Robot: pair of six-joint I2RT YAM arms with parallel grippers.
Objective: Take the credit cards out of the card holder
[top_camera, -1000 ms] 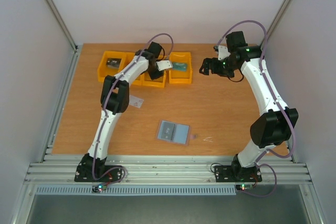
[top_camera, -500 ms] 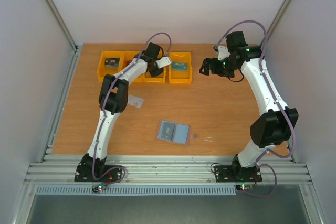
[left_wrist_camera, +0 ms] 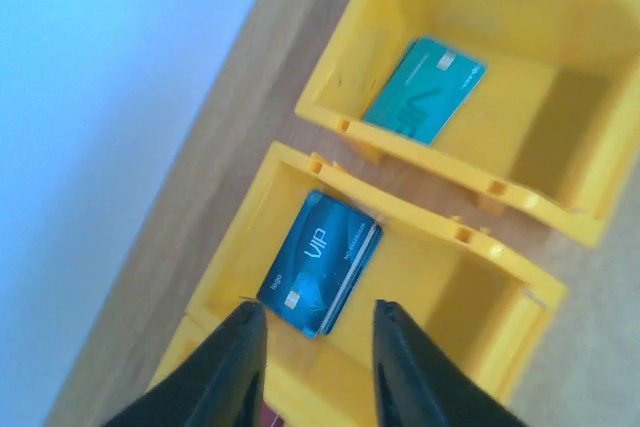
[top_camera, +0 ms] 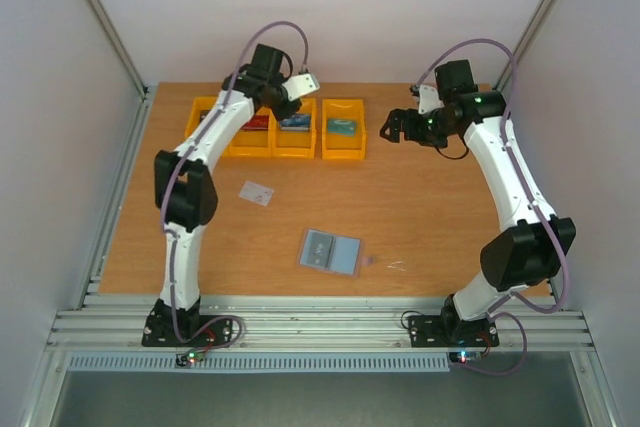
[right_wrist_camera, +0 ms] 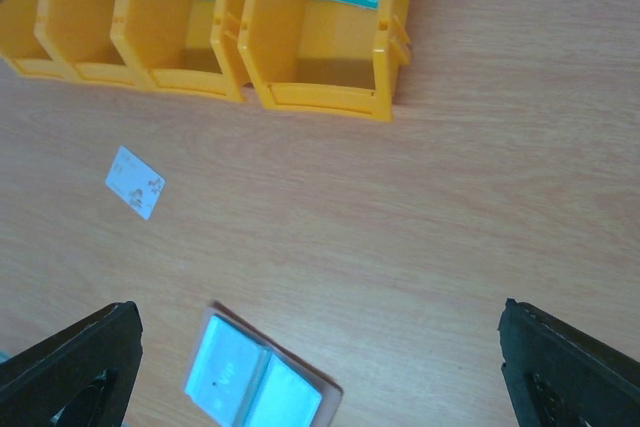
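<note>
1. The card holder [top_camera: 330, 251] lies open and flat at 6 o'clock on the desk [top_camera: 430, 217], nearest the arm bases. Its blue-grey inside faces up, which leaves the pockets reachable from above. Its long axis runs roughly 9 to 3 and its crease 12 to 6. I cannot tell whether a card sits inside.
2. A pale credit card [top_camera: 257, 193] lies flat on bare desk at 10 o'clock from the holder, well apart from it. Its long axis runs about 10 to 4. It looks removed but not yet sorted.
3. The right jaws hover at 1 o'clock over bare desk, spread wide and empty. I judge them to be starting to move.
4. The orange bins [top_camera: 343, 152] stand in a row at 11 to 12 o'clock, apparently as drop-off places. A teal card [left_wrist_camera: 425, 90], a blue card [left_wrist_camera: 320, 262] and a reddish card [top_camera: 258, 123] each lie flat in separate bins. In the left wrist view the first two point 7 to 1.
5. The left jaws, farthest out, hang above the blue card's bin with a narrow gap and nothing between them.
</note>
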